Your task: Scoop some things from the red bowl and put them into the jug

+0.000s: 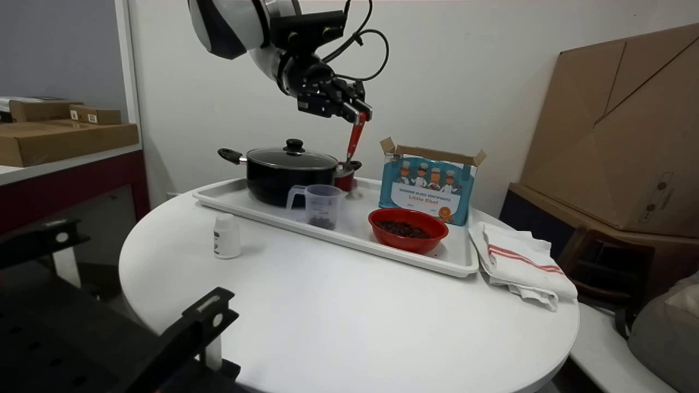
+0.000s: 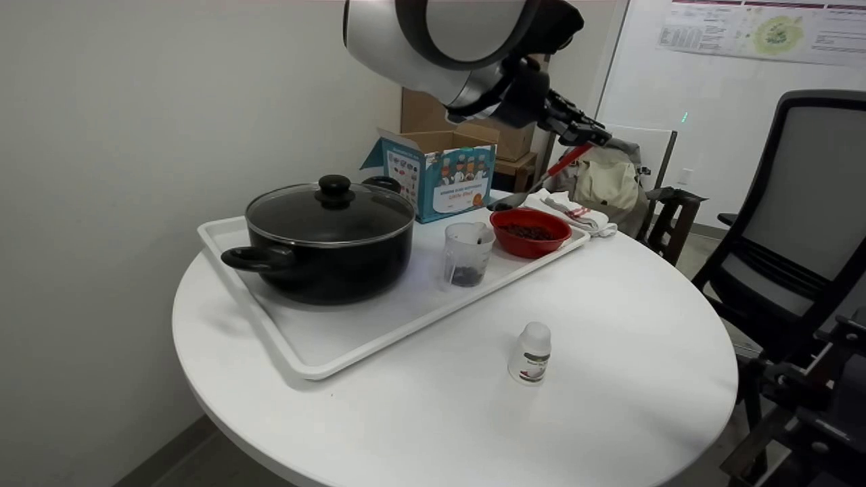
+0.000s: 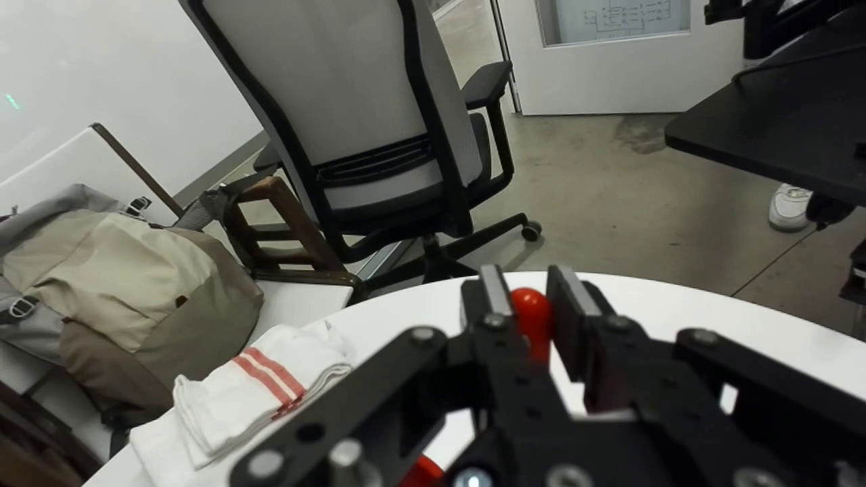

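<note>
My gripper (image 1: 360, 111) is shut on the red handle of a spoon (image 1: 356, 136), held above the tray and tilted. In an exterior view the spoon's metal scoop (image 2: 512, 201) has dark bits in it. In the wrist view the handle end (image 3: 532, 314) sits between the fingertips (image 3: 527, 287). The red bowl (image 1: 408, 240) holds many small dark pieces; it also shows in an exterior view (image 2: 530, 247), and a sliver shows in the wrist view (image 3: 423, 472). The clear jug (image 1: 323, 204) stands upright with some dark pieces at its bottom; it also shows in an exterior view (image 2: 467, 253).
A white tray (image 1: 273, 218) carries the bowl, jug, black lidded pot (image 1: 289, 172), small red pot (image 1: 344, 180) and blue box (image 1: 426, 188). A white bottle (image 1: 226, 237) stands on the round table (image 1: 349, 316). A folded towel (image 1: 521, 259) lies by the tray.
</note>
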Motion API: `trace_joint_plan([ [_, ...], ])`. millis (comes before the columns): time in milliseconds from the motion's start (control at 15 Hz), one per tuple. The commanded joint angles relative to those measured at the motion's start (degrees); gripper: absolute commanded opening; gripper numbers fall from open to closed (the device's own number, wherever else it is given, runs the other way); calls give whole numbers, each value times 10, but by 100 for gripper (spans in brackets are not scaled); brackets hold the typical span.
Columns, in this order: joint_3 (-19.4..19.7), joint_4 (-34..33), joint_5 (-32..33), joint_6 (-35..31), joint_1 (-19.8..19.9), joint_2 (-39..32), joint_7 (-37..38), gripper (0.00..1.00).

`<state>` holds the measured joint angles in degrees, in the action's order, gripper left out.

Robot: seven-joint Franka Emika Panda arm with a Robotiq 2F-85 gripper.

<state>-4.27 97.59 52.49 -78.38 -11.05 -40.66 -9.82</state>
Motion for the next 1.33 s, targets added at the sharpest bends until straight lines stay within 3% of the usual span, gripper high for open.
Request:
trace_joint_plan([
  [0,-3,-30,16,44,-10,-22,5,10],
  [867,-16,-38,55,104,-26,-35,7,10],
  [1267,-25,-7,51,69,-4,-1,3,10],
])
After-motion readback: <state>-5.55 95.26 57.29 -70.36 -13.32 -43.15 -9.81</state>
